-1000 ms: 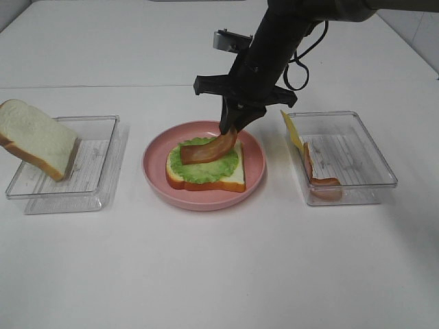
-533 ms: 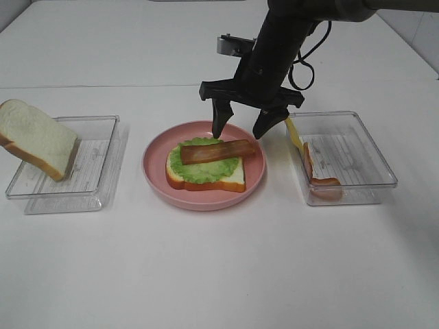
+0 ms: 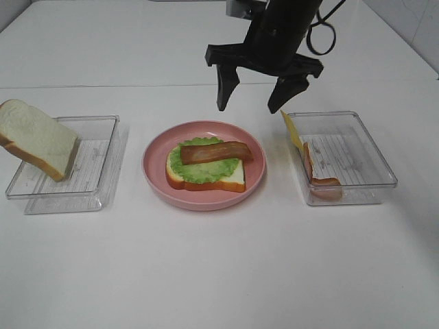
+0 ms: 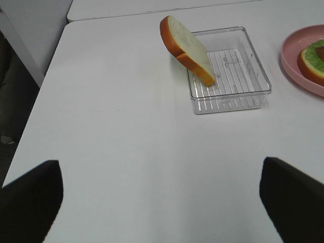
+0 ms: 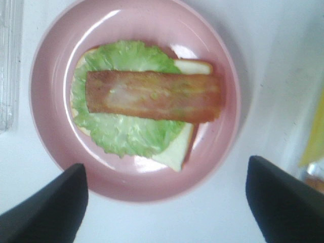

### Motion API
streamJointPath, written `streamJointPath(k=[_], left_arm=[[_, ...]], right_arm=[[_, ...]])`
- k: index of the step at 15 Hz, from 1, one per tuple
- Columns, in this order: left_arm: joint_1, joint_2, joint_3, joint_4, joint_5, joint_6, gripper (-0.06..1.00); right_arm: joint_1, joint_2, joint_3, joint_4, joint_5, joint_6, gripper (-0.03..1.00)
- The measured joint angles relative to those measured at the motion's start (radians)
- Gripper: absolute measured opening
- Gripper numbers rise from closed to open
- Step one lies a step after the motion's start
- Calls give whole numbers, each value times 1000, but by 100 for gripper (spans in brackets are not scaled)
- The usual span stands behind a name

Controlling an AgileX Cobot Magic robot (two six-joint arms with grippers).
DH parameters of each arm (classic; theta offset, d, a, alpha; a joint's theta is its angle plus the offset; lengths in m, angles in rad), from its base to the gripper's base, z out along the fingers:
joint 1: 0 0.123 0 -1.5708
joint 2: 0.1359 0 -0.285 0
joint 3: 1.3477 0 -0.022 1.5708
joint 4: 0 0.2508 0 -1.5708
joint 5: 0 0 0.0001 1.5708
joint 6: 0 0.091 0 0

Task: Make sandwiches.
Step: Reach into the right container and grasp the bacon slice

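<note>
On the pink plate (image 3: 154, 171) lies a white bread slice (image 3: 230, 177) with a green lettuce leaf (image 3: 199, 166) and a reddish-brown bacon strip (image 3: 216, 151) flat across it. The right wrist view shows the same bacon (image 5: 152, 96), lettuce (image 5: 121, 131) and plate (image 5: 223, 126) from above. My right gripper (image 3: 252, 103) hangs open and empty above the plate's far side. A second bread slice (image 3: 38, 137) leans on the left tray (image 3: 96, 185). A yellow cheese slice (image 3: 291, 129) and another bacon strip (image 3: 315, 175) are in the right tray (image 3: 370, 157). My left gripper (image 4: 162, 202) is open, over bare table, out of the exterior view.
The left wrist view shows the leaning bread (image 4: 190, 48), its clear tray (image 4: 233, 96) and the plate's edge (image 4: 293, 55). The table's left edge (image 4: 50, 66) runs close by. White tabletop lies in front of the plate and trays.
My right gripper opened and let go of the bacon, which now lies flat on the lettuce. The gripper then rose up and away from the plate.
</note>
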Motion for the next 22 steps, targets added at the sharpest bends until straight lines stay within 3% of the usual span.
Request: streamJointPath(k=[3,8,13,19,22], left_arm=[[0,0,0,0,0,0,98],[0,0,0,0,0,0,98],[0,0,0,0,0,0,98],[0,0,0,0,0,0,98],[0,0,0,0,0,0,98]], right_arm=[[0,-57,7,-126,76,102,82],[-6,-96,179,-183,89,152,82],[-82,-67,241,-161,91,136,81],[-86,-5,241,-124,90,108,79],[-86,-4,242,-123,67,108,72]])
